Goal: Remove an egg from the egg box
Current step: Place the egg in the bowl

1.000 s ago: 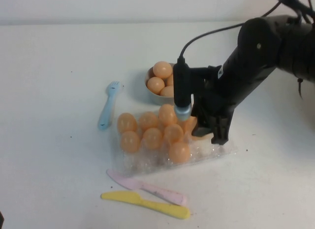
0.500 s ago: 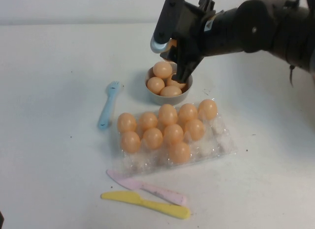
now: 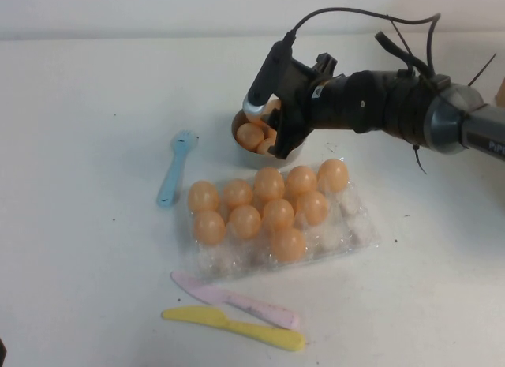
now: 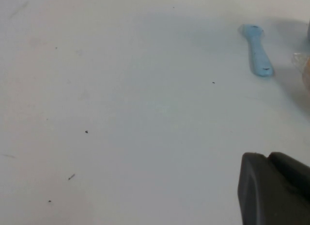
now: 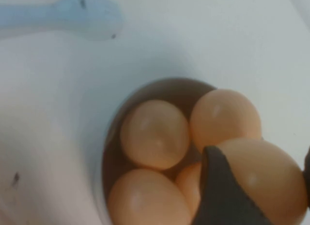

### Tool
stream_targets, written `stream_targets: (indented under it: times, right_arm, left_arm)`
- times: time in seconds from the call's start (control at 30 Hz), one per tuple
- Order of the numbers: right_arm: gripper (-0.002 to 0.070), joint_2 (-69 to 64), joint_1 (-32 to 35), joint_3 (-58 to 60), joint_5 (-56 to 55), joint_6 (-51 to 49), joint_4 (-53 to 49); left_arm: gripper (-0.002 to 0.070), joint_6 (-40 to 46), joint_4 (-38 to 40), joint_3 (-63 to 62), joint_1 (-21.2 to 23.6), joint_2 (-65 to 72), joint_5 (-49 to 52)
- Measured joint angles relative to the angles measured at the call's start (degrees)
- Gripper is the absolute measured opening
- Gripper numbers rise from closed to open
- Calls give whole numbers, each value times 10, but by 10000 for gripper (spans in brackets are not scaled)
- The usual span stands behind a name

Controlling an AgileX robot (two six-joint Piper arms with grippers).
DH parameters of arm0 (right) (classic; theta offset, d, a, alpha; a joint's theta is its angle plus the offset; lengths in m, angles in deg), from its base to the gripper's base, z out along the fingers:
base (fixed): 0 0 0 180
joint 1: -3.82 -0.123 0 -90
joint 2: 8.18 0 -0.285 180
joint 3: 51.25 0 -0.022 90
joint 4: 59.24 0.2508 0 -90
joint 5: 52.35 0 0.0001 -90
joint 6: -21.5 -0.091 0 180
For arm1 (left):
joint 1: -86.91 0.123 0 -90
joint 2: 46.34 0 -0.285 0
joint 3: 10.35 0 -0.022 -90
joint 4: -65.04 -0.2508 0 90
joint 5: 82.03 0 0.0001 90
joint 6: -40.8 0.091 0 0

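We see a clear, crinkly plastic egg box, glossy, holding matt, smooth peach-orange eggs. Left of it lies a pale blue plastic fork; nearer us, pink and yellow plastic knives, all matt.

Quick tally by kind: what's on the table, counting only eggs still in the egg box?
Eggs in egg box: 10
Knives: 2 (pink, yellow)
Fork: 1 (blue)
Bowl: 1
Egg box: 1
Total: 15
Right tool over the bowl, gripping an egg; left tool over bare table.

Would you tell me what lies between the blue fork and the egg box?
Bare table in the high view: nothing separates fork from egg box.
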Motion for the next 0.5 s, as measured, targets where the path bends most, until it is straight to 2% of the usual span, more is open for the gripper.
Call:
stream_targets:
  times: [0.1, 0.37, 0.5]
  right_arm:
    - [310, -2, 6, 0, -18, 0, 41]
    - [435, -2, 17, 0, -28, 0, 79]
    - [459, -2, 17, -1, -28, 0, 80]
  left_arm:
    - [-5, 0, 0, 0, 0, 0, 0]
    - [-5, 0, 0, 0, 0, 0, 0]
    - [-5, -3, 0, 0, 0, 0, 0]
